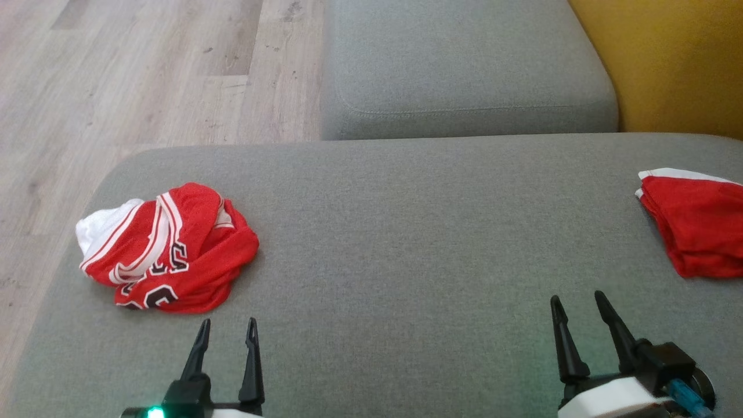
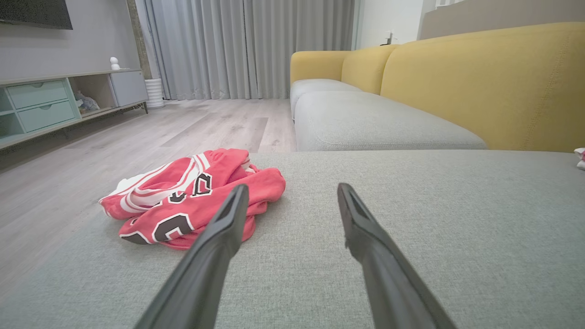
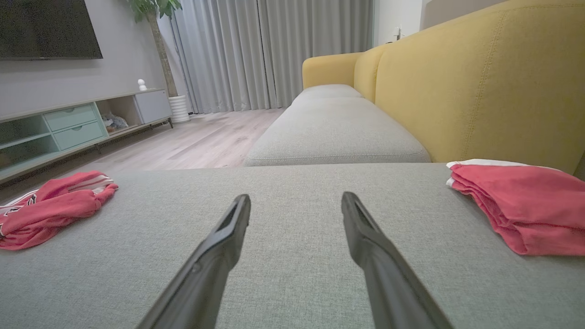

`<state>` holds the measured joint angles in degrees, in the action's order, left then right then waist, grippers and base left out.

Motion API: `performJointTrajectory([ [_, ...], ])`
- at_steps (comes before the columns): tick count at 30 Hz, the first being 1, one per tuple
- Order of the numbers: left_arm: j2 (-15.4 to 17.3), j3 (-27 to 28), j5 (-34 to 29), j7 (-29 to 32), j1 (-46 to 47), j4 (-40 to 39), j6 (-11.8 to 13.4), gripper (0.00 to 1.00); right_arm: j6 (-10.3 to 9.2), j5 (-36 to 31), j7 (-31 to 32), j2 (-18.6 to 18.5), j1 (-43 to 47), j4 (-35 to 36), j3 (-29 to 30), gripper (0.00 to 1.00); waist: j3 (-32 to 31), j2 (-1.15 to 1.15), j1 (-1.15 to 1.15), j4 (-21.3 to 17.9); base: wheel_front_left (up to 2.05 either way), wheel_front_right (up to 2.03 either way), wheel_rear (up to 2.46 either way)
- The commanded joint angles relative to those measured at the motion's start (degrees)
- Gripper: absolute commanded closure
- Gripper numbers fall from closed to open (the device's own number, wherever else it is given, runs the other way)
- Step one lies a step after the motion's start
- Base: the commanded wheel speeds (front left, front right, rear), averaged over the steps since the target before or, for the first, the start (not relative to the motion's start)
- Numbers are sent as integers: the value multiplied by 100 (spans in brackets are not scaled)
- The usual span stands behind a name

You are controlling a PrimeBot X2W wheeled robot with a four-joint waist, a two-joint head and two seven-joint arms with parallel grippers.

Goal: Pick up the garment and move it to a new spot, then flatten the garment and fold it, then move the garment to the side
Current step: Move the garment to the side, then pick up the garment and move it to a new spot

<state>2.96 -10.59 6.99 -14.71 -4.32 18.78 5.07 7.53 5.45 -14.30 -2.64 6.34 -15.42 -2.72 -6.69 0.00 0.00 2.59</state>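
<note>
1. Jersey point(image 1: 191, 232): black, white-edged characters point(image 2: 176, 227) on the red cloth, broken by folds; none reads whole.
2. One rounded character may be "C" or "0"; I cannot tell which.

Red garment point(image 1: 174, 249) with white stripes and black lettering; grey cushion point(image 1: 406, 232); yellow sofa back point(image 1: 667, 64).

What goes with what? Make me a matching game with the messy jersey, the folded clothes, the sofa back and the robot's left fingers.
1 messy jersey
2 folded clothes
3 sofa back
4 left fingers

a yellow
b spread apart, empty
c neat, on the right of the cushion
d bunched, on the cushion's left

Pairs: 1-d, 2-c, 3-a, 4-b
</note>
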Motion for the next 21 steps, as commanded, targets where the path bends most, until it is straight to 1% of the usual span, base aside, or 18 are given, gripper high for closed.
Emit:
performJointTrajectory([
  [1, -8, 255, -48, -29, 209, -135, -5, 0, -4, -42, -69, -32, -187, 217, -96, 0, 1, 0, 0, -14, 0, 0, 0],
  [9, -8, 275, -26, -29, 199, -139, -7, 0, -4, 77, -70, -25, -149, 268, -84, 0, -5, 0, 0, -43, 0, 0, 0],
  [13, -8, 277, 15, -29, 222, -135, 12, 0, -4, 94, -70, -25, -130, 294, -52, 0, 18, 0, 0, 30, 0, 0, 0],
  [16, -8, 285, 74, -29, 269, -151, 32, 0, -4, 125, -70, -25, -111, 282, -53, 0, 51, 0, 0, 222, 0, 0, 0],
  [18, -8, 282, 99, -29, 301, -174, 53, 0, -4, 155, -70, -24, -89, 281, -44, 0, 79, 0, 0, 437, 0, 0, 0],
  [21, -8, 292, 106, -29, 339, -215, 78, 0, -4, 190, -70, -24, -66, 276, -43, 0, 133, 0, 0, 876, 0, 0, 0],
])
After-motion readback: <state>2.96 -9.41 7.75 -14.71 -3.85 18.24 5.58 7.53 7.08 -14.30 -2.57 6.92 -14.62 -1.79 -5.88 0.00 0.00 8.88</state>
